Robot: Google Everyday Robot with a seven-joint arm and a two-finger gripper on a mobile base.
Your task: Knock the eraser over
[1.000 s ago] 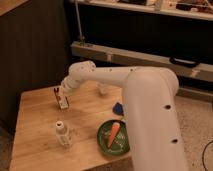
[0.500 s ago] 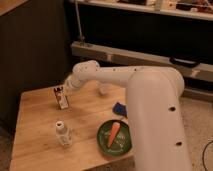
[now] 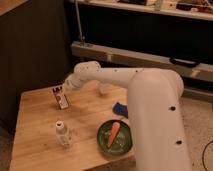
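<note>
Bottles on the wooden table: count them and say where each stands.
1. The small white bottle stands upright near the table's front-left, below the dark eraser. The gripper is at the eraser. The arm may hide others.

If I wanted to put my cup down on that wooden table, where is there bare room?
Bare wood lies left of the small bottle and along the front-left edge of the table. It is crowded around the eraser, where the pincer hangs, and by the green plate and blue pad.
</note>
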